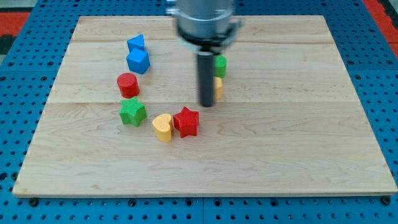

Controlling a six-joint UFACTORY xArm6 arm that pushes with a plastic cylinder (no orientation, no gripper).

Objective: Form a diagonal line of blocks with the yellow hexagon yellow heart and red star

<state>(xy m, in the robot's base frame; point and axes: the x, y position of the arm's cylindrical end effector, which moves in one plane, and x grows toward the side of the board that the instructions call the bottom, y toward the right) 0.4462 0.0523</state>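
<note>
Fingerless as this rig is, I have no jaws to open or shut, only my tip (206, 104), resting on the board just beside the yellow hexagon (218, 88), which peeks out on its right, mostly hidden behind the rod.

Working from the view's left: well to the left of my tip sit a blue block (136, 43), another blue block (138, 61), a red cylinder (128, 84) and a green star (132, 112). Nearer, below and left of my tip, the yellow heart (163, 127) touches the red star (186, 121). Just above the hexagon, up and right of my tip, is a green block (220, 64).

I judge the heart and star already make a rising pair, so the step in hand is nudging the hexagon into line with them. I would circle round it and push in short strokes, keeping off the green block.

Open room lies to the right and below my tip; the wooden board (298, 143) has its edges far from every block.
</note>
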